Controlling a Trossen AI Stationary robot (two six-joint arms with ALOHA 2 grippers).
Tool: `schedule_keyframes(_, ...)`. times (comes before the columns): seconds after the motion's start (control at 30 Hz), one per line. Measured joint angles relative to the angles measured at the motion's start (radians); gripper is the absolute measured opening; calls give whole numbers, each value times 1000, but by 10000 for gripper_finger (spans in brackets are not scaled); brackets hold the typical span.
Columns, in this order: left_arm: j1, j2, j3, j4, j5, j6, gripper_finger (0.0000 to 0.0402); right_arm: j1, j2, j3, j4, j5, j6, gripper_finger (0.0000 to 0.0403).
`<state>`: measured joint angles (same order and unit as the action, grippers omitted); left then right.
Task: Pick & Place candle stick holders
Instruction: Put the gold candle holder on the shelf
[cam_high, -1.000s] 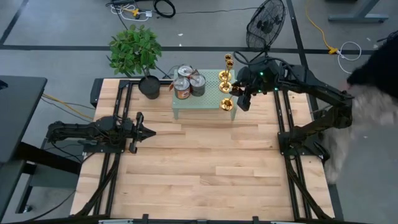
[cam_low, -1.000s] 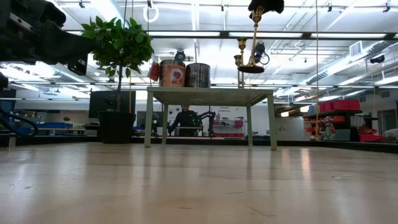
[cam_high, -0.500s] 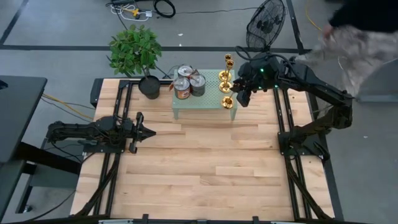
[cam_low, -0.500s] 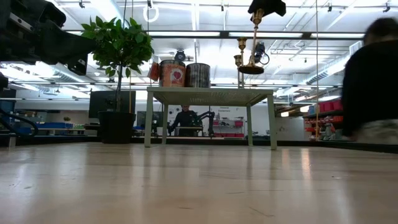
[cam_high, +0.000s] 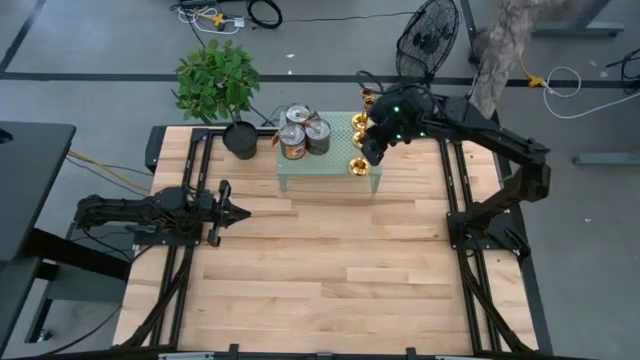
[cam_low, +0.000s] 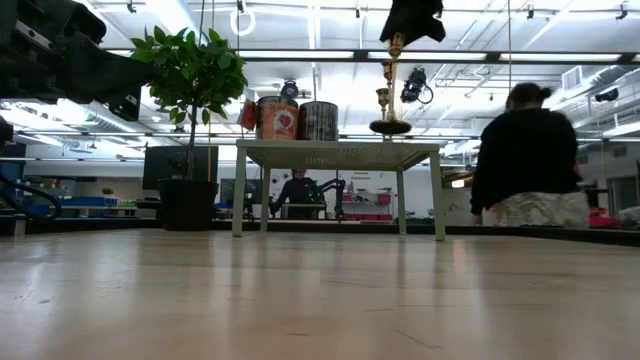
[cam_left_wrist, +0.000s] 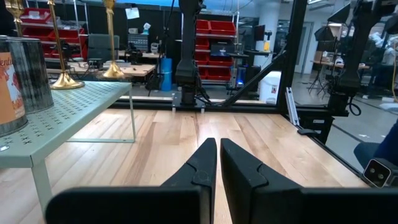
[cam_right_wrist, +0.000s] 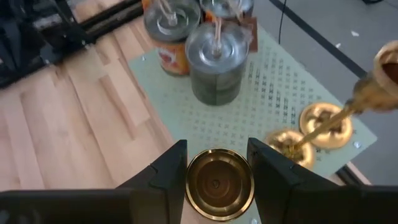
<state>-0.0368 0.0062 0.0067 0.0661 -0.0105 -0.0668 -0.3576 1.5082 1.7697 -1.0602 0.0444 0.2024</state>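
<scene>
**Holder held above the stand**

The right gripper (cam_right_wrist: 216, 163) clamps its jaws on a brass holder (cam_low: 391, 88), hanging over the green stand's (cam_high: 330, 165) edge beside two others (cam_right_wrist: 314, 127). The left gripper (cam_left_wrist: 217, 163), jaws closed and empty, is held above the counter (cam_high: 320, 270).

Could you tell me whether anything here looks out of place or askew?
Nothing looks spilled or damaged. One holder hangs above the small table in the right hand, clear of the top. Two other holders stand on the table by the tins. The left hand waits shut, away from it.
</scene>
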Motion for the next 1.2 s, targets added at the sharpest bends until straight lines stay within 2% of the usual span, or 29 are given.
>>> schedule_keyframes(0.17, 0, 0, 0, 0, 0, 0, 30, 1, 44, 64, -17, -1, -15, 144)
schedule_keyframes(0.37, 0, 0, 0, 0, 0, 0, 30, 8, 62, 63, -17, -11, -195, 144)
schedule_keyframes(0.47, 0, 0, 0, 0, 0, 0, 30, 9, 60, 60, -34, -10, -217, 144)
schedule_keyframes(0.7, 0, 0, 0, 0, 0, 0, 30, 9, -6, 59, -61, -4, -134, 144)
schedule_keyframes(0.87, 0, 0, 0, 0, 0, 0, 30, 9, -44, 59, -73, 66, -48, 144)
schedule_keyframes(1.2, 0, 0, 0, 0, 0, 0, 30, 25, -44, -2, -94, 115, 84, 144)
